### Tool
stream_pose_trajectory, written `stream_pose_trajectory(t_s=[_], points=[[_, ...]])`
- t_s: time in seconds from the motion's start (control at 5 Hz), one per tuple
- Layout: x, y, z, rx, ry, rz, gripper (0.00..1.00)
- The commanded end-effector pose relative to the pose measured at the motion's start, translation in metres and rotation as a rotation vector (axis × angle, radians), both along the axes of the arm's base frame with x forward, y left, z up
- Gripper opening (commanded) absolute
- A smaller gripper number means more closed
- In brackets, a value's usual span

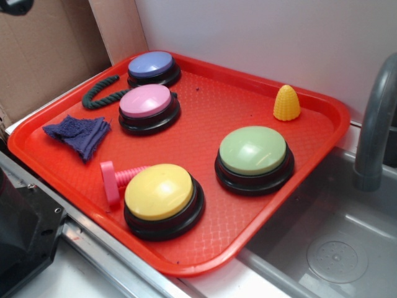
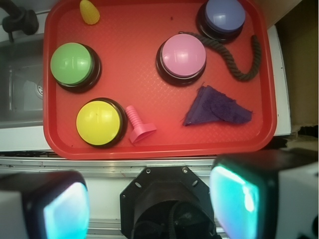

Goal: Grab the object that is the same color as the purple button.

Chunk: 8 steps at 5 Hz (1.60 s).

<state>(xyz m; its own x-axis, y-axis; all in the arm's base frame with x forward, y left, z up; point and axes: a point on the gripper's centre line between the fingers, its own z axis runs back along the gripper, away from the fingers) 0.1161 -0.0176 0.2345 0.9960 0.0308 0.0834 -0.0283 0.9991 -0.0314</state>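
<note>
Pincer (image 2: pixel 149 199) wide apart, high above tray (image 2: pixel 159 137)

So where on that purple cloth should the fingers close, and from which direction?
Come straight down on the purple cloth, pinching its thicker bunched middle. It lies flat and crumpled on the red tray, leaving no edge to get under, and nothing touches it. That's a judgement.

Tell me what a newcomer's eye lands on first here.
The bright red tray with four big dome buttons: purple button at the far corner, pink beside it, green and yellow nearer. The purple cloth lies alone by the tray's left edge.
</note>
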Motion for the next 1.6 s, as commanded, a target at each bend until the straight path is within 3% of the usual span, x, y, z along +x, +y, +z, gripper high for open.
stream_pose_trajectory(t_s=[0.0,0.2,0.4,0.6,0.8,1.0,1.4], points=[[0.000,0.000,0.000,0.000,0.000,0.000,1.00],[0.008,0.012,-0.017,-0.037,0.034,0.172,1.00],[0.017,0.024,-0.034,-0.020,0.043,0.329,1.00],[0.026,0.042,-0.065,-0.025,0.025,0.507,1.00],[0.032,0.062,-0.102,0.011,-0.011,0.675,1.00],[0.033,0.077,-0.133,-0.008,-0.079,0.770,1.00],[0.040,0.090,-0.175,0.033,-0.065,0.814,1.00]])
